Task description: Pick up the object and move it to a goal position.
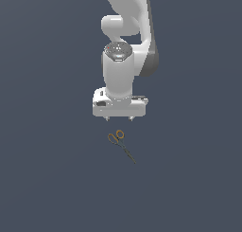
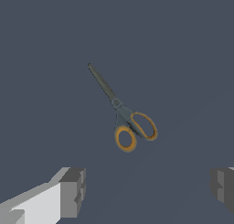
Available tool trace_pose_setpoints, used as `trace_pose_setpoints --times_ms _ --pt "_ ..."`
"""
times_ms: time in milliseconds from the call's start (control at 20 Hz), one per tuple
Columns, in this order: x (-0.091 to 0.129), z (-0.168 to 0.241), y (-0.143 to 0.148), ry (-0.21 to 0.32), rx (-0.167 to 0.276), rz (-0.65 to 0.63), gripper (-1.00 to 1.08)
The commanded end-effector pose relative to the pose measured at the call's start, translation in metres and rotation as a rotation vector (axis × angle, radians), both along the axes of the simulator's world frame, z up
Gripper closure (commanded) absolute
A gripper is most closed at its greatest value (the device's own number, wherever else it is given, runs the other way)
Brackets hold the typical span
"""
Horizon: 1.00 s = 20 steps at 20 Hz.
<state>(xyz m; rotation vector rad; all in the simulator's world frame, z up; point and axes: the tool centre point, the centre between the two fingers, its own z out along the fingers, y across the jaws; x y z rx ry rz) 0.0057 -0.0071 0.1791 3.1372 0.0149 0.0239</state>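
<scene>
A tiny pair of scissors (image 1: 121, 144) lies flat on the dark grey surface, its orange and olive-yellow handle loops toward the arm and its thin dark blades pointing away toward the exterior view's lower right. My gripper (image 1: 120, 118) hangs just above and behind the handles, apart from them, with its fingers spread wide and nothing between them. In the wrist view the scissors (image 2: 125, 116) sit beyond the gap between the two grey fingertips (image 2: 73, 191), closed, with the blades slanting away from the loops.
The white arm (image 1: 127, 46) rises above the gripper toward the exterior view's top. Around the scissors I see only the plain dark grey floor (image 1: 52, 169).
</scene>
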Motion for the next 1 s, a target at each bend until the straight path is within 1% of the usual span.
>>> trace_pose_setpoints --times_ms 0,150,350,500,700,950 --pt "0.0 0.0 0.0 0.0 0.0 0.0 -0.92" --pt "0.0 -0.001 0.005 0.0 0.002 0.012 -0.92" --pt "-0.002 -0.002 0.024 0.001 0.012 0.056 -0.92" --pt "-0.004 -0.002 0.032 0.002 0.017 0.072 -0.92" --pt "-0.003 -0.003 0.031 0.002 0.016 0.071 -0.92" --pt "0.003 -0.011 0.03 0.003 0.013 0.098 -0.92"
